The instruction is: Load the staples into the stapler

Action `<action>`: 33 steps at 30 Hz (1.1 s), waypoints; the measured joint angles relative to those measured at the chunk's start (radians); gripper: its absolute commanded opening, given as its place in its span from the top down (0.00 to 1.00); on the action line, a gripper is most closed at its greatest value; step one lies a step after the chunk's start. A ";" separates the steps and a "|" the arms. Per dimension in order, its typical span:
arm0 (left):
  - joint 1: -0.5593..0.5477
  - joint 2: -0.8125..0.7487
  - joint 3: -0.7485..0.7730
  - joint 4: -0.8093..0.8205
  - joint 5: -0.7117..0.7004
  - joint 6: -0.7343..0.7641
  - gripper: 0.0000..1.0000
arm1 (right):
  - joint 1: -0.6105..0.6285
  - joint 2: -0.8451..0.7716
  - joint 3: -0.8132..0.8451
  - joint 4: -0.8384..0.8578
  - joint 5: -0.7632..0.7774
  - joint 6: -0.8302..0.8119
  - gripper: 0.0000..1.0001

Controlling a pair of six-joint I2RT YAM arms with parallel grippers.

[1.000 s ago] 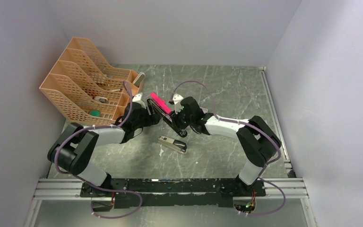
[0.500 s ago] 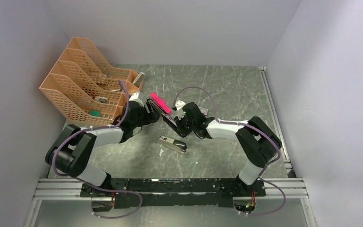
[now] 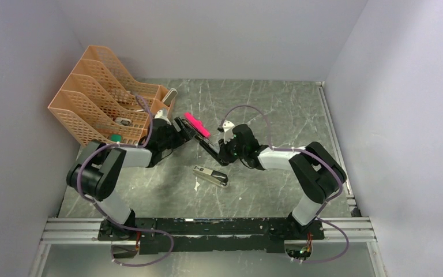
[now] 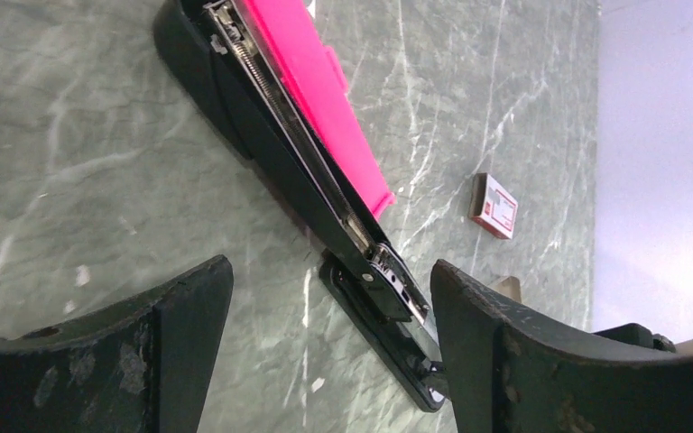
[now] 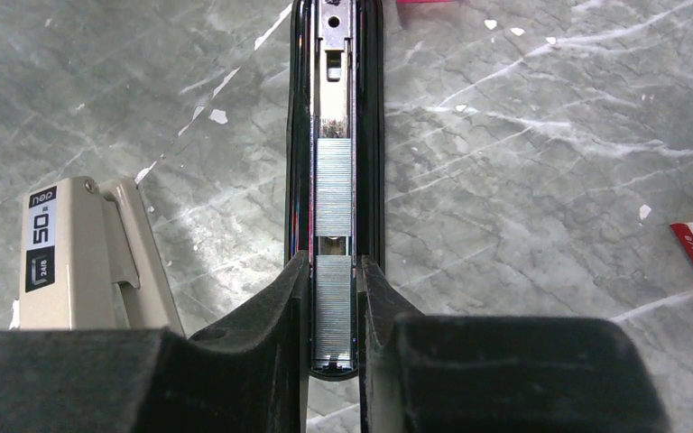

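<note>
Stapler point(image 3: 202, 140) lies open, long axis diagonal from far-left to near-right.

1. Overhead view: soft, even, fairly bright light from above; the arms throw only faint shadows on the marbled table point(image 3: 277, 109)
2. Left wrist view: the left fingers point(image 4: 99, 361) sit dark and soft-focused up close, while the pink piece point(image 4: 316, 99) shows vivid and sharp
3. Right wrist view: the stapler point(image 5: 335, 90) rail glints with small reflections; the right fingers point(image 5: 235, 361) blur along the bottom edge
</note>
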 measured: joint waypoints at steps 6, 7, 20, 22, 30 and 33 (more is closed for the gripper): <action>0.003 0.114 0.040 0.088 0.071 -0.081 0.17 | -0.050 0.014 -0.003 0.023 -0.114 0.028 1.00; 0.003 0.131 0.045 0.103 0.082 -0.093 0.17 | -0.054 0.018 -0.003 0.032 -0.128 0.030 1.00; 0.006 0.259 0.079 0.221 0.138 -0.203 0.43 | -0.059 0.041 -0.003 0.079 -0.176 0.062 1.00; 0.006 0.270 0.082 0.226 0.138 -0.204 0.49 | -0.059 0.042 -0.003 0.079 -0.175 0.066 1.00; 0.007 0.288 0.100 0.232 0.136 -0.096 0.68 | -0.060 0.047 -0.002 0.085 -0.173 0.069 1.00; -0.003 0.271 0.110 0.233 0.127 -0.001 0.70 | -0.060 0.051 0.003 0.086 -0.169 0.069 1.00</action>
